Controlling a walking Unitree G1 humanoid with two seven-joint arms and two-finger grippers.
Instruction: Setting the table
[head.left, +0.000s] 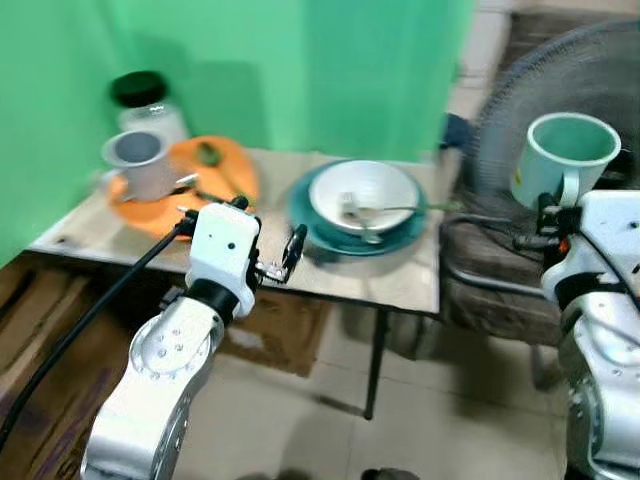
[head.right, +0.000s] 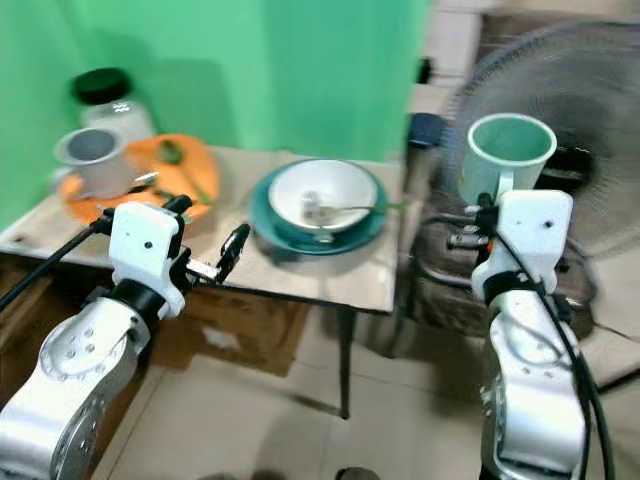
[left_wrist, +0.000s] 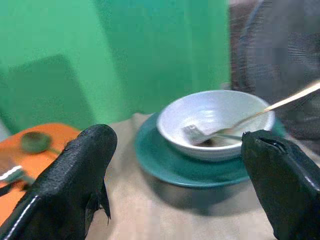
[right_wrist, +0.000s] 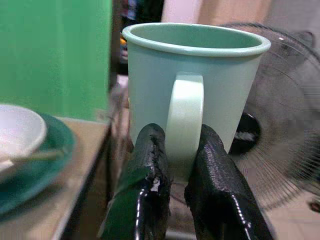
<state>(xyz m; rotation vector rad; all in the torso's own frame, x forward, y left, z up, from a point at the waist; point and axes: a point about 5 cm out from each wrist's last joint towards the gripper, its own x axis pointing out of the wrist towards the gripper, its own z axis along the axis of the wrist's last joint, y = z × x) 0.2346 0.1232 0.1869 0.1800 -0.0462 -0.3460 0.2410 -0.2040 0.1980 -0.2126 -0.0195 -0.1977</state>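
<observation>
My right gripper pinches green mug by handle, upright, off table's right edge; left gripper wide open, empty, near bowl w/ fork, on teal plate; mug placement prob. remains.

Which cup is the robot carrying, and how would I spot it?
Start at the wooden table before the green wall. Off its right end, the right gripper holds a pale green mug upright by its handle. The grey mug sits on the orange plate.

Fan cut off at right edge — blurred, jar soft.
</observation>
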